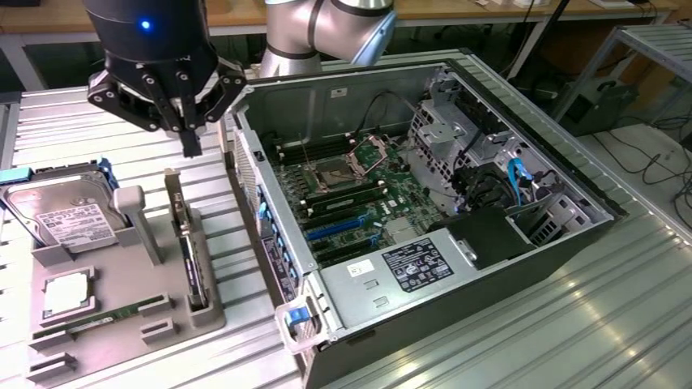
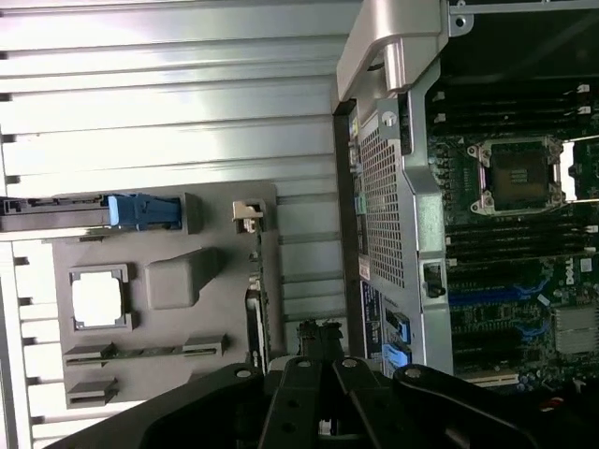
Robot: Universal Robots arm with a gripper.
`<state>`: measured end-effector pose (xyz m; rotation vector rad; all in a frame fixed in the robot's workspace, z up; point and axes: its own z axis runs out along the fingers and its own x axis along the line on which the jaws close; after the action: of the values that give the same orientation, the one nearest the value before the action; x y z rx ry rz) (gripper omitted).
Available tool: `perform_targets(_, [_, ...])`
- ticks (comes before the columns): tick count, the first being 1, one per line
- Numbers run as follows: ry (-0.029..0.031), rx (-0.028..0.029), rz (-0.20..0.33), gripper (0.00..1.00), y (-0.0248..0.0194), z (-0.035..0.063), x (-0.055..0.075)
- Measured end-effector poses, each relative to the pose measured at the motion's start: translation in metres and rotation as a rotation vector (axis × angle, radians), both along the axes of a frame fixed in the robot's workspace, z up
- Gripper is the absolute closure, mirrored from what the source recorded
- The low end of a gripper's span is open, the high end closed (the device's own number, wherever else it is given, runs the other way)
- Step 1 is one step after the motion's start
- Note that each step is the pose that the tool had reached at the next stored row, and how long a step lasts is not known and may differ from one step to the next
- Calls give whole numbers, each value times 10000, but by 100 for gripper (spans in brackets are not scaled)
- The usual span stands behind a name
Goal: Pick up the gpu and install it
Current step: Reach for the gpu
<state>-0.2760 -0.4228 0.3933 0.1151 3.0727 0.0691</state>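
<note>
Nearest me lies the open dark computer tower (image 1: 487, 312), on its side on the ribbed metal desk (image 1: 562, 348), green motherboard (image 1: 346, 190) facing up. At nine o'clock from it in the exterior view sits a grey moulded plastic holder (image 1: 125, 271). The gpu (image 1: 194, 271), a thin black rectangular card with a silver metal bracket at one end, stands on edge in a slot along the holder's three o'clock side, bracket end toward twelve o'clock, not yet lifted. A silver boxy hard drive with a white label (image 1: 70, 219) stands at the holder's eleven o'clock, a square silver processor chip (image 1: 67, 290) lies below it, and a narrow green memory stick (image 1: 108, 312) rests toward six o'clock.

Over the card's bracket end hangs the black pincer (image 1: 193, 147), at eleven o'clock of the exterior view. Its fingers are pressed together with nothing between them, clear of the bracket. From the wrist, the pincer (image 2: 318, 329) sits just beside the gpu (image 2: 255, 309).
</note>
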Motion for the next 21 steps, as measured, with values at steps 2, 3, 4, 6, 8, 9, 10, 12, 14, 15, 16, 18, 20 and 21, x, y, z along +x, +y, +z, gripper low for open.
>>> perform_targets(2, [0,1,2,89,-31,0,-39])
perform_targets(3, [1,0,0,89,-42,0,-57])
perform_targets(4, [1,0,-1,89,-52,1,-74])
perform_targets(6, [0,1,0,89,-67,0,-122])
perform_targets(8, [1,0,0,89,-71,0,-171])
perform_targets(9, [0,1,-1,89,-71,0,-203])
perform_targets(10, [3,-1,-1,89,-72,0,-268])
perform_targets(12, [40,8,0,89,-74,-5,-318])
perform_targets(14, [167,29,1,89,-76,-11,-344])
perform_targets(15, [249,32,0,89,-77,-12,-350])
perform_targets(16, [341,35,0,89,-78,-15,-353])
perform_targets(18, [460,38,0,89,-85,-23,-355])
perform_targets(20, [489,36,-1,89,-98,-25,-355])
perform_targets(21, [490,39,-1,89,-109,-27,-355])
